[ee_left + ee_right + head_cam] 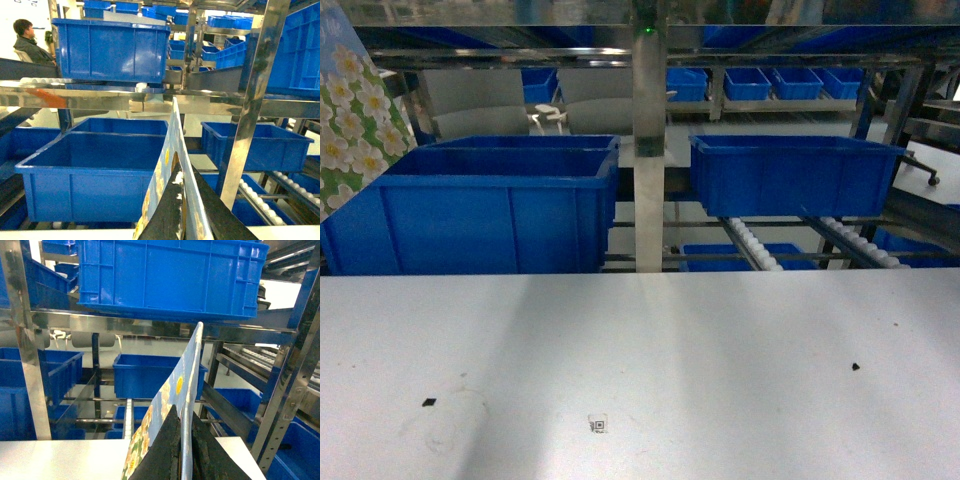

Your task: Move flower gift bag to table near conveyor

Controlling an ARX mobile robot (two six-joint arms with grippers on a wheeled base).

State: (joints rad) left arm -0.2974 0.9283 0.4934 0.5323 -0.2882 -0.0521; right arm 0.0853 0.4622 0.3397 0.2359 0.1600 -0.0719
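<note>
We've got a flower gift bag (172, 165) pinched in each gripper, left gripper (184, 210) and right gripper (182, 450), lifted. Table (670, 360) by the conveyor (760, 248) has no bag on it yet, so we judge lowering + release are left.

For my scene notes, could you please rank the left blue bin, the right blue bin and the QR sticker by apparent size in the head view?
1. Left blue bin, though it sits nearer the camera.
2. Right blue bin.
3. QR sticker, by far the smallest.

The head view's left edge cut off one flower gift bag (350, 120), showing only a corner. In both wrist views the frame's bottom hid each bag's lower part. The sticker (598, 424) was too small to read.
</note>
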